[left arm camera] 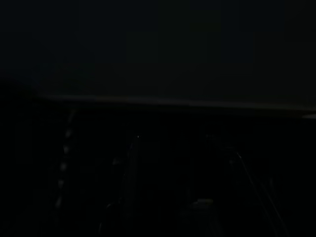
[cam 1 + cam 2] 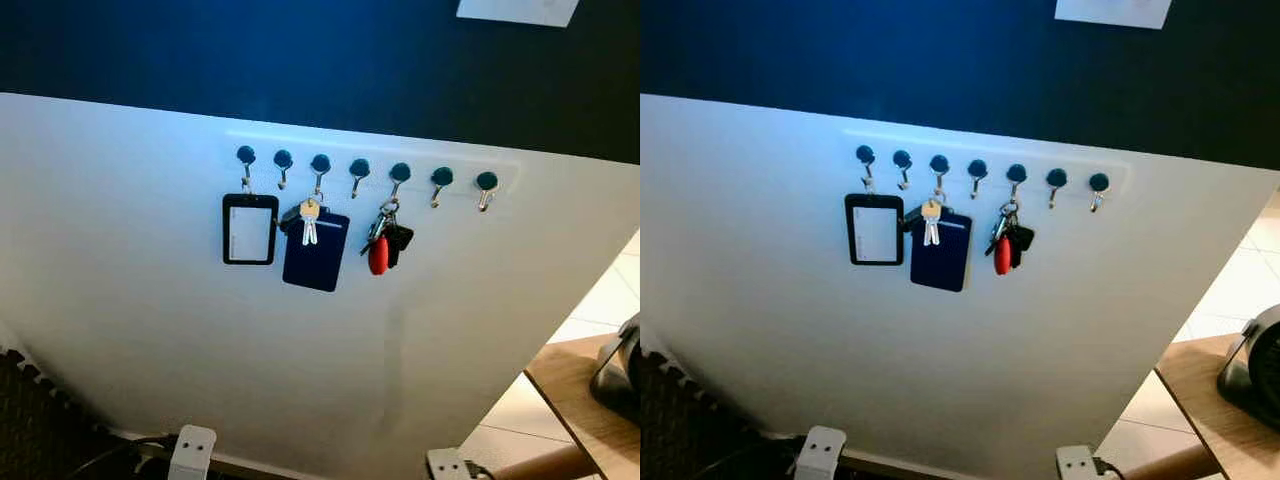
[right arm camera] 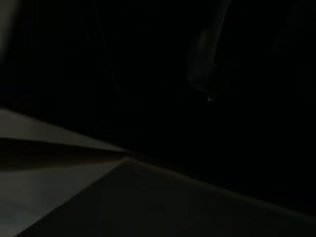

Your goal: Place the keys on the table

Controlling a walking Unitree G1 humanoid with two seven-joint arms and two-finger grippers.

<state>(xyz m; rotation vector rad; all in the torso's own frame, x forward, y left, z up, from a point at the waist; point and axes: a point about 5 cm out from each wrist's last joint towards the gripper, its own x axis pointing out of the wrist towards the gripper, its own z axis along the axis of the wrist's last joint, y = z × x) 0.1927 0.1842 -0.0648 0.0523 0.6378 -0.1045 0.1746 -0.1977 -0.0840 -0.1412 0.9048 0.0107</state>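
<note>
A white wall panel (image 2: 150, 330) fills the head views, with a row of seven dark-capped hooks (image 2: 360, 168) mounted near its top edge, below a dark upper wall. The keys (image 2: 384, 240), a bunch with a red fob and a black fob, hang from the fifth hook counting from the robot's left. On the first hook hangs a black-framed badge holder (image 2: 250, 229); on the third, a dark blue card pouch (image 2: 316, 251) with a small bunch of brass-headed silver keys (image 2: 310, 220) lying against its front.

At the lower right corner a wooden table (image 2: 580, 400) juts in, carrying a dark rounded object (image 2: 620, 375) at the frame edge, possibly a fan. Tiled floor shows beyond it.

Two pale arm parts rise at the bottom edge: one for the left arm (image 2: 192, 452), one for the right arm (image 2: 445, 465), both low and well apart from the keys. Both wrist views are nearly black; the fingers cannot be made out, so I cannot tell how far either gripper is open or whether it holds anything.
</note>
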